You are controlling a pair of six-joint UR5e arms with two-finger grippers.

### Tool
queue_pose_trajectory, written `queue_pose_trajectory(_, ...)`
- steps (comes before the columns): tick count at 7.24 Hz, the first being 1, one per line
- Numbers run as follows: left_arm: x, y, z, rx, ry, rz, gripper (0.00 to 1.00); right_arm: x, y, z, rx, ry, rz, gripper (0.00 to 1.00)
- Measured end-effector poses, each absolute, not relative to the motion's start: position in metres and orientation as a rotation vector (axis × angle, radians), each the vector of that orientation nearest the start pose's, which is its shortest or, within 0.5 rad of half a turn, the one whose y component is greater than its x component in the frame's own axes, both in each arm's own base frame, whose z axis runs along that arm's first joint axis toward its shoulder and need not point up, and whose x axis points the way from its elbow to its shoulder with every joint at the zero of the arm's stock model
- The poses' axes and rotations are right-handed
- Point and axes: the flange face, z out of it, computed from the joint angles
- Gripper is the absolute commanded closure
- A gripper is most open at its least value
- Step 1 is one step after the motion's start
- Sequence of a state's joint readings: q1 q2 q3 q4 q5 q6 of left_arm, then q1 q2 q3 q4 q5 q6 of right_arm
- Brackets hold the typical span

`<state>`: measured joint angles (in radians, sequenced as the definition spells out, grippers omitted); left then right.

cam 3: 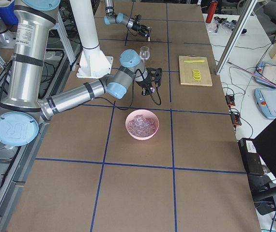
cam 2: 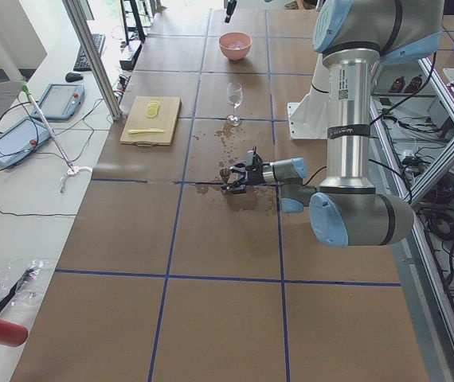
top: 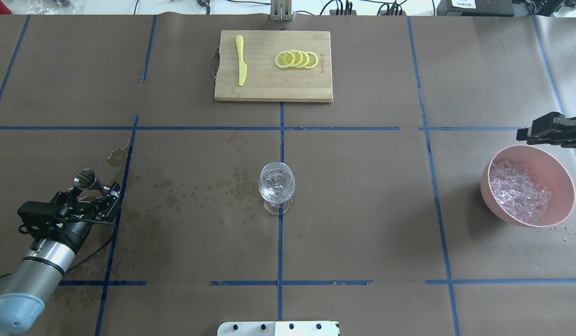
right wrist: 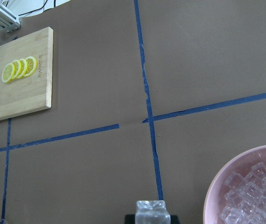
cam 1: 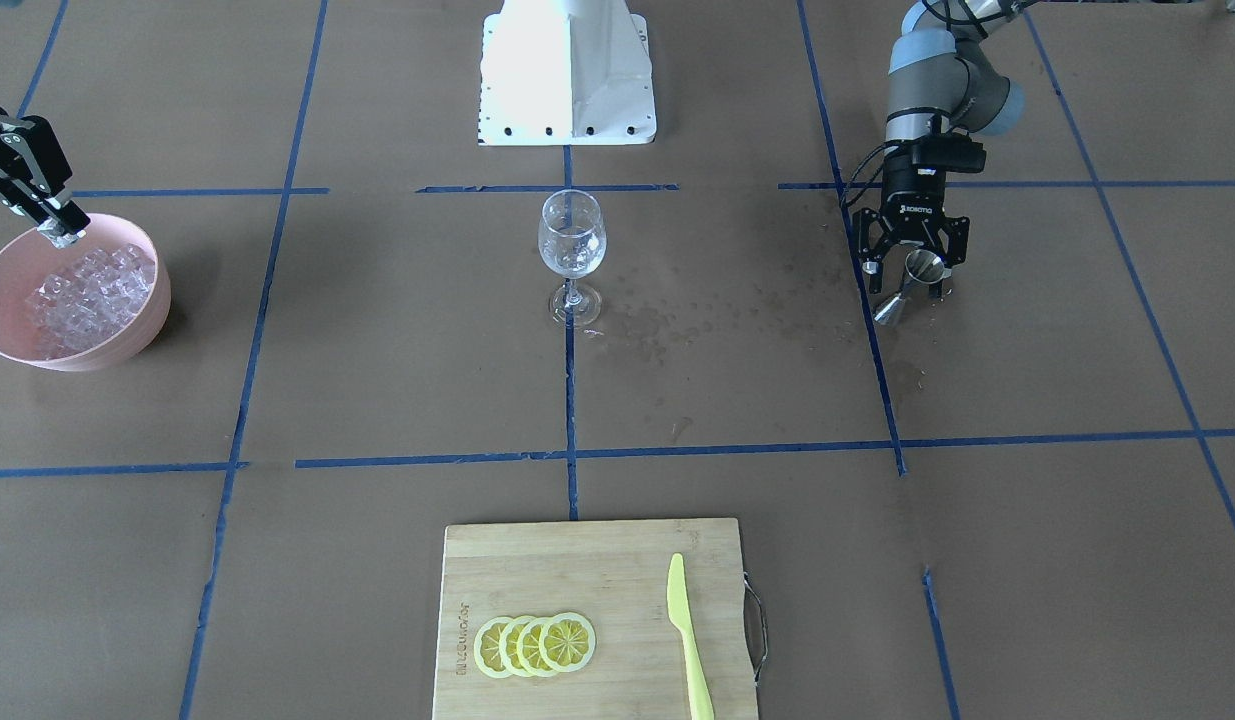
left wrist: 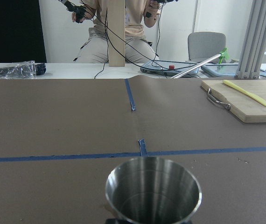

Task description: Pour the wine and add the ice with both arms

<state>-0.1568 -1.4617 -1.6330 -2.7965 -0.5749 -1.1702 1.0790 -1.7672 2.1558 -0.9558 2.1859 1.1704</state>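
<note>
A clear wine glass (cam 1: 572,240) stands at the table's middle with a little clear wine in it; it also shows in the overhead view (top: 276,184). My left gripper (cam 1: 912,272) is opening around a steel jigger (cam 1: 892,305), low over the table on my left; its cup mouth fills the left wrist view (left wrist: 153,191). A pink bowl (cam 1: 117,350) of ice (cam 1: 87,290) sits on my right. My right gripper (cam 1: 62,232) is above the bowl's far rim, shut on one ice cube (right wrist: 153,212).
A wooden cutting board (cam 1: 577,570) with lemon slices (cam 1: 535,645) and a yellow-green knife (cam 1: 687,630) lies at the far edge. Wet spots (top: 199,191) mark the paper between jigger and glass. The white base block (cam 1: 567,75) stands behind the glass.
</note>
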Motion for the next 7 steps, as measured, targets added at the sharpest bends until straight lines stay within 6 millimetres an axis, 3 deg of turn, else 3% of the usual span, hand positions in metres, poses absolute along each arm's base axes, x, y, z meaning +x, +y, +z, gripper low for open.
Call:
queue_pose_trajectory(3, 0.392, -0.275, 0.541, 1.036, 0.817, -0.297, 0.00, -0.123, -0.389, 0.381, 0.252, -1.109, 0.290, 1.00)
queue_pose_trajectory(4, 0.381, -0.270, 0.542, 0.993, 0.831, -0.260, 0.00, -0.123, -0.389, 0.374, 0.261, -1.121, 0.283, 1.00)
queue_pose_trajectory(6, 0.350, -0.256, 0.520, 0.891, 0.858, -0.179, 0.00, -0.128, -0.394, 0.350, 0.259, -1.172, 0.281, 1.00)
queue_pose_trajectory(7, 0.345, -0.250, 0.515, 0.836, 0.873, -0.139, 0.00, -0.132, -0.398, 0.335, 0.255, -1.202, 0.285, 1.00)
